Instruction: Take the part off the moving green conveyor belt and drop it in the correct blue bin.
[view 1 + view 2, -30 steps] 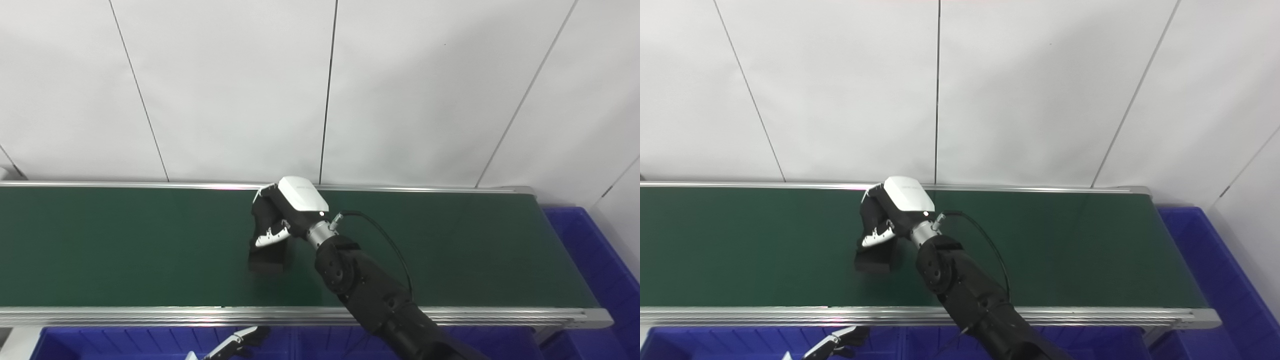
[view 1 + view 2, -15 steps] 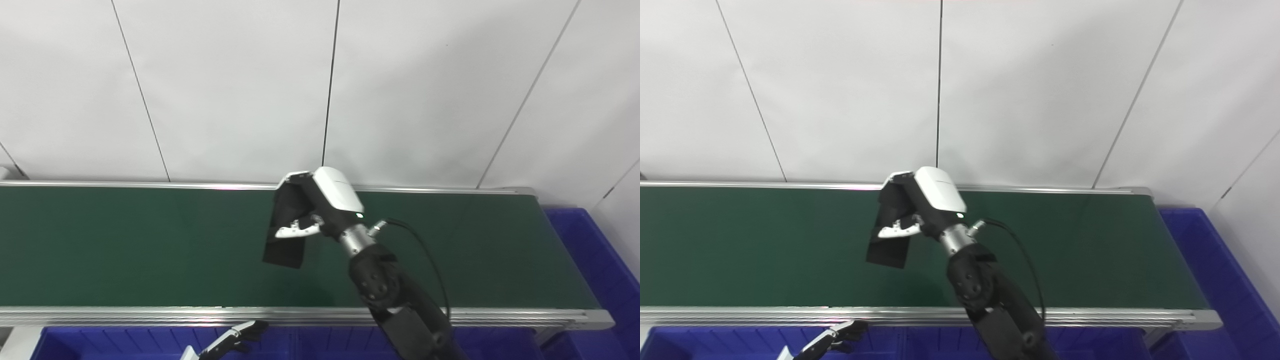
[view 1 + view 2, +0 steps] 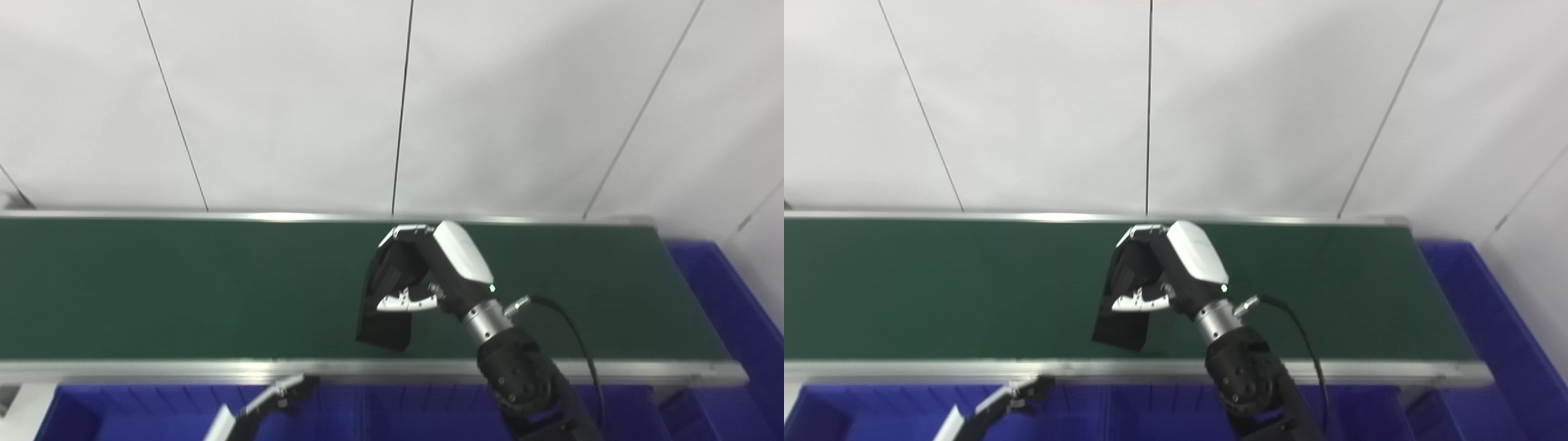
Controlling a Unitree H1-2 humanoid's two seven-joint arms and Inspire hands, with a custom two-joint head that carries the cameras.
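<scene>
My right hand (image 3: 429,275) is shut on a flat black part (image 3: 384,318), which hangs down from its fingers above the near half of the green conveyor belt (image 3: 184,288). The same part (image 3: 1122,321) shows in the right eye view under the hand (image 3: 1170,269). My left hand (image 3: 269,401) shows only as fingertips at the bottom edge, over the blue bin (image 3: 141,407) in front of the belt; its fingers look apart and hold nothing.
A long blue bin (image 3: 1127,410) runs along the belt's near side below the metal rail (image 3: 153,369). Another blue bin (image 3: 729,294) stands past the belt's right end. A white panelled wall (image 3: 392,104) is behind.
My right hand has lifted the black part off the belt and carried it right and toward the near edge. The camera view has shifted a little.
</scene>
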